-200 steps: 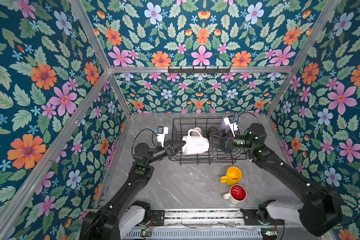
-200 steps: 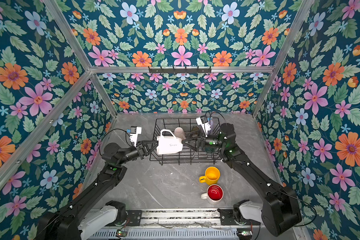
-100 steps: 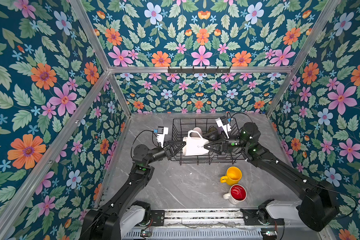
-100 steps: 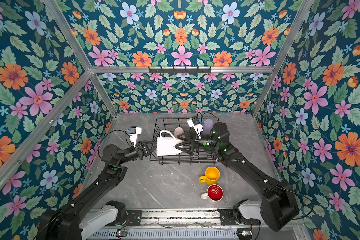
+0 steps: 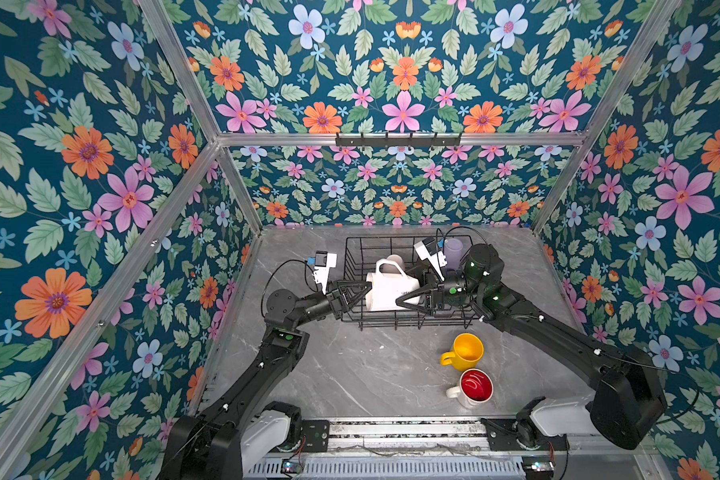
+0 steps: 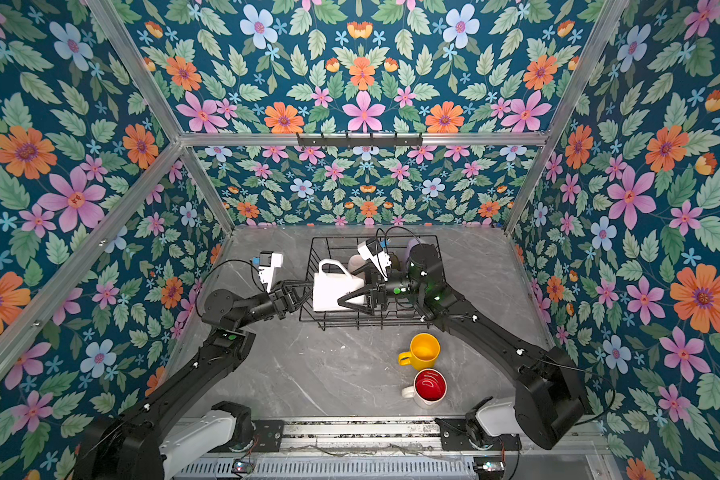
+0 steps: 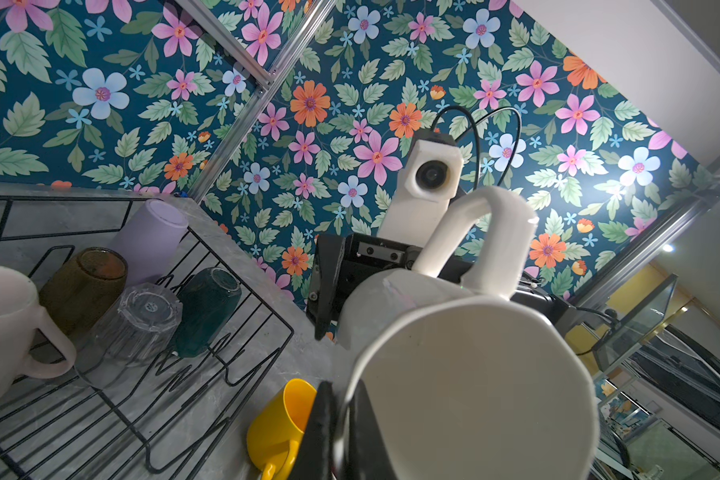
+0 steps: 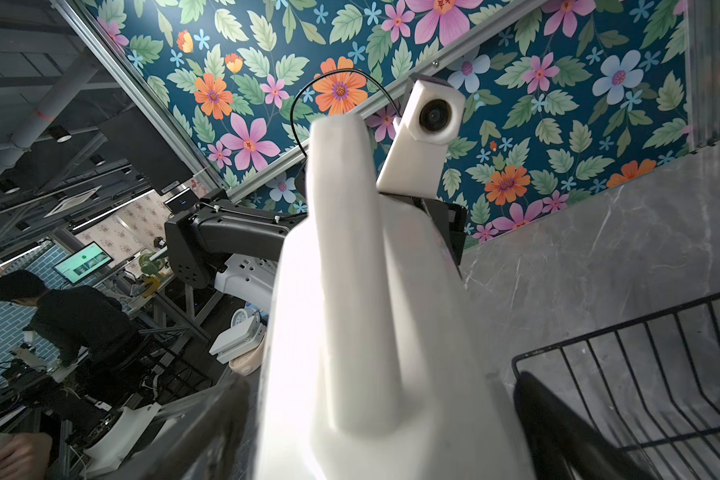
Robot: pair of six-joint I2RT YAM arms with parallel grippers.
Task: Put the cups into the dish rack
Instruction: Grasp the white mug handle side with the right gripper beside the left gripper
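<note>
likely mid-handoff over dish rack (image 5: 391, 323): white faceted mug (image 5: 391, 286) pinched in left gripper (image 5: 360, 292), inside open right gripper (image 5: 412, 291); next close right.

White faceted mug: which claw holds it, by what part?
Left claw is shut on the rim of the white faceted mug. Right claw stands open around its base end, not gripping.

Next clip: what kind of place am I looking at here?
Probably a lab test booth, not a real kitchen: floral panels on an aluminium frame box in a marble-look table with a dish rack, and the right wrist view shows a person and monitor in a workshop beyond.
</note>
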